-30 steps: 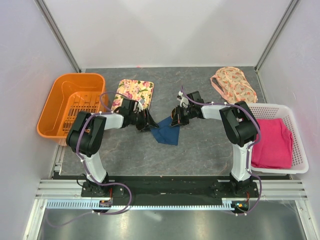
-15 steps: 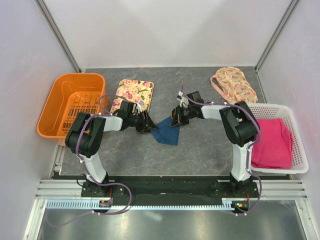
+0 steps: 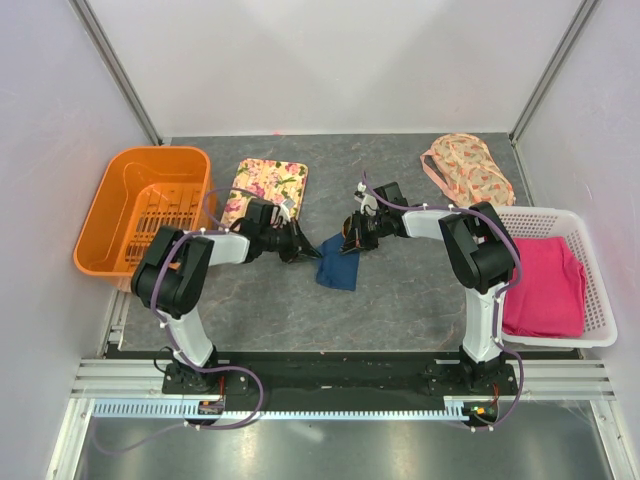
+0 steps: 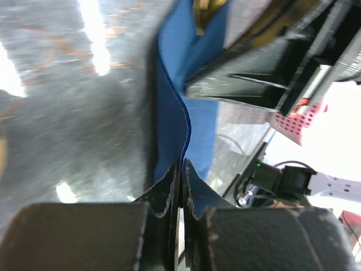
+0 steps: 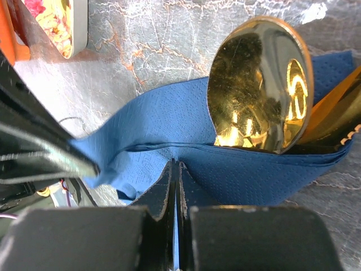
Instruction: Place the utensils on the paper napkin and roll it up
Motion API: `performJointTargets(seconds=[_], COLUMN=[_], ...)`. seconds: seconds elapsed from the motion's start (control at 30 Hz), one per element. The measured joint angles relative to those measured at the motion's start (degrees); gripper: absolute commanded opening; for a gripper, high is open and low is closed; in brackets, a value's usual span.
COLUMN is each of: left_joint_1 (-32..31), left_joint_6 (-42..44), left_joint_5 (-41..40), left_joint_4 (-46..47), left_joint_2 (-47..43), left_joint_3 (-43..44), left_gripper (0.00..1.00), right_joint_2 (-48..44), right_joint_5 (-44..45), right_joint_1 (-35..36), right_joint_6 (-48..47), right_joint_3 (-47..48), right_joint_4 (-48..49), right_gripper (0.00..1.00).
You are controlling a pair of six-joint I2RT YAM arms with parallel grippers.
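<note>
Grey marbled table lies under everything, with pale panels around it. At its middle the left claw is pinched shut on an edge of the paper napkin. The navy sheet rises from between its fingertips as a standing ridge. Facing it, the right claw is likewise clamped on a fold of the same sheet.

Just beyond the right claw's tips the spoon rests with its oval bowl on the blue paper. A second gold piece shows beside the spoon, partly tucked under the fold. Farther out, past the left claw, sit the floral tray and then the orange basket.

The step in hand looks like the roll itself, with the cutlery already on the napkin. To do it well, both claws should carry their edge over the cutlery at the same pace and stay low to the table. The tension needs to be light, since thin paper pulled from two sides is likely to tear. The spoon bowl juts out and could slide free if the sheet tilts.
</note>
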Motion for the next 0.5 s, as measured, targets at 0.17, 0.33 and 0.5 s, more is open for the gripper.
performJointTargets(seconds=[0.17, 0.33, 0.5], left_joint_1=[-2.69, -5.73, -7.13], left_joint_6=[-3.39, -6.36, -7.54], left_joint_5=[0.5, 0.28, -0.55], left_joint_4=[2.86, 5.27, 5.68], left_joint_2=[0.09, 2.56, 6.19], left_joint_3=[0.42, 2.23, 3.61], left_gripper=[0.06, 0.07, 0.08], right_joint_2=[0.0, 0.0, 0.0], right_joint_5=[0.09, 0.11, 0.07], right_joint_1=[0.0, 0.0, 0.0], right_joint_6=[0.39, 0.61, 1.11], right_joint_3=[-0.02, -0.11, -0.33], right_joint_4=[0.02, 0.15, 0.5], right_gripper=[0.0, 0.0, 0.0])
